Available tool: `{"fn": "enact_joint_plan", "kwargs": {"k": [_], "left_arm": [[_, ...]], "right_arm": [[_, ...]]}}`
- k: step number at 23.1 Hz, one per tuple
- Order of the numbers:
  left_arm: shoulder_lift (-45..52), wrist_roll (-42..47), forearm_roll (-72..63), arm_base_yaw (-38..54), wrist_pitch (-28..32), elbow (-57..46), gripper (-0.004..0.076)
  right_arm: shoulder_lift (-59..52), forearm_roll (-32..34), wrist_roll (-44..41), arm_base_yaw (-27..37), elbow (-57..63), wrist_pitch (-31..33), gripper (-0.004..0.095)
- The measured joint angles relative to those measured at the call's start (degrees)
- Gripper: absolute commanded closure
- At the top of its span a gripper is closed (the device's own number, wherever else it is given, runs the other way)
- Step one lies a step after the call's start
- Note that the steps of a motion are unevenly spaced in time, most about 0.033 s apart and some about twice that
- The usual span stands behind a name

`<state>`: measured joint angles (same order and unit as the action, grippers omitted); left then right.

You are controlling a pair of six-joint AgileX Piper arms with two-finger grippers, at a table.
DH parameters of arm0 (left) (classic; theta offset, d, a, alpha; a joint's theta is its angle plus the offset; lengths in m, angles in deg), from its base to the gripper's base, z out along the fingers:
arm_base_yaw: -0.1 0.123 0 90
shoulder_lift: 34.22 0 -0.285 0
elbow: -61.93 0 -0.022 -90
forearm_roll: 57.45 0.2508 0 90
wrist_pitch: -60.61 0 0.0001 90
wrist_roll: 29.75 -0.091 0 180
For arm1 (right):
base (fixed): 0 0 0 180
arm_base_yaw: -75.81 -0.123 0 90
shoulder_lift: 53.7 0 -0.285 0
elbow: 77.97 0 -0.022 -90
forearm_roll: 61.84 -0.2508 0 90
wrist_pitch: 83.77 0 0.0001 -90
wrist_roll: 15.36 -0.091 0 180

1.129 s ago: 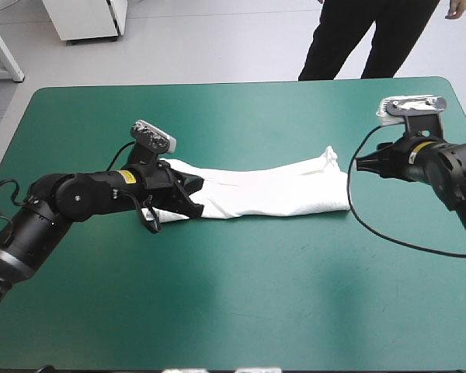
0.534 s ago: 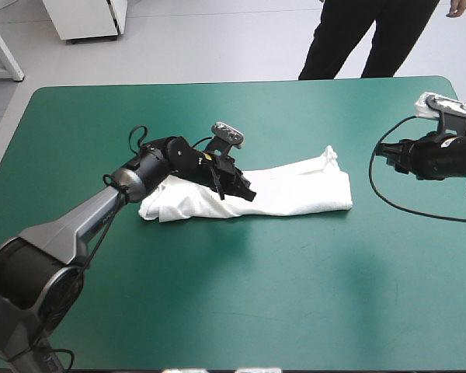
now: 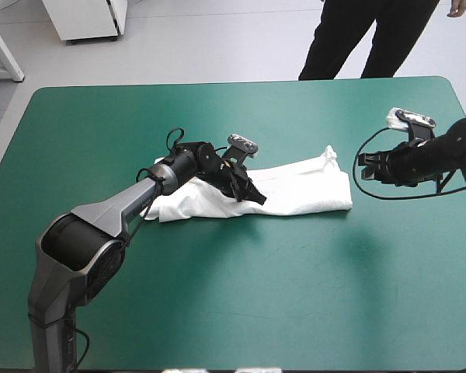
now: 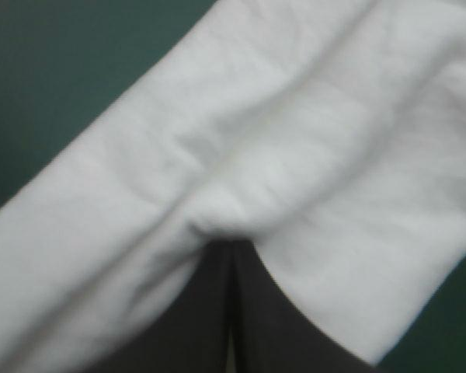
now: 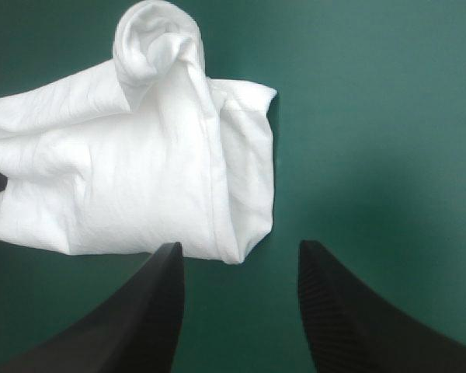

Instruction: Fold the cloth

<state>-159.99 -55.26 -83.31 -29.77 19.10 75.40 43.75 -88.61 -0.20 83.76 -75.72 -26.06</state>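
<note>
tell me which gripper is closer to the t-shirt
Left. The left gripper is shut on the T-shirt, mid-length; the right gripper hangs open beyond its end, not touching.

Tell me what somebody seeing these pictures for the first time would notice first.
A white T-shirt, folded into a long band, lies across the middle of the teal-green table. The left gripper sits on top of the band near its middle, its black fingers shut on a pucker of cloth. The right gripper hangs open just beyond the band's end on the robot's right, not touching it.
</note>
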Motion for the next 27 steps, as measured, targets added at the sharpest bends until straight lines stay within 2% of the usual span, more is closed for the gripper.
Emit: {"fn": "enact_joint_plan", "kwargs": {"k": [2, 5, 11, 18, 22, 27], "left_arm": [[-0.2, 0.0, 0.0, -0.2, 0.0, 0.3, 0.0734], [-0.5, 0.0, 0.2, -0.2, -0.8, 1.2, 0.0734], [-0.9, 0.0, 0.4, -0.2, -2.3, 2.4, 0.0734], [-1.0, 0.0, 0.4, -0.3, -2.9, 2.5, 0.0734], [-1.0, 0.0, 0.4, -0.3, -3.0, 2.5, 0.0734], [-1.0, 0.0, 0.4, -0.3, -3.0, 2.5, 0.0734]], "right_arm": [[2.0, -0.6, 0.6, 0.0, 0.0, 0.3, 0.0329], [6.4, -2.2, 2.1, 0.0, -0.1, 0.3, 0.0321], [16.6, -13.2, 9.8, 0.0, -0.1, -0.4, 0.0321], [20.1, -16.0, 12.3, -0.2, -1.0, -0.4, 0.0343], [21.7, -17.4, 12.7, -2.6, -1.8, -0.7, 0.0506], [23.8, -19.0, 12.9, -4.8, -2.0, -1.4, 0.0911]]}}
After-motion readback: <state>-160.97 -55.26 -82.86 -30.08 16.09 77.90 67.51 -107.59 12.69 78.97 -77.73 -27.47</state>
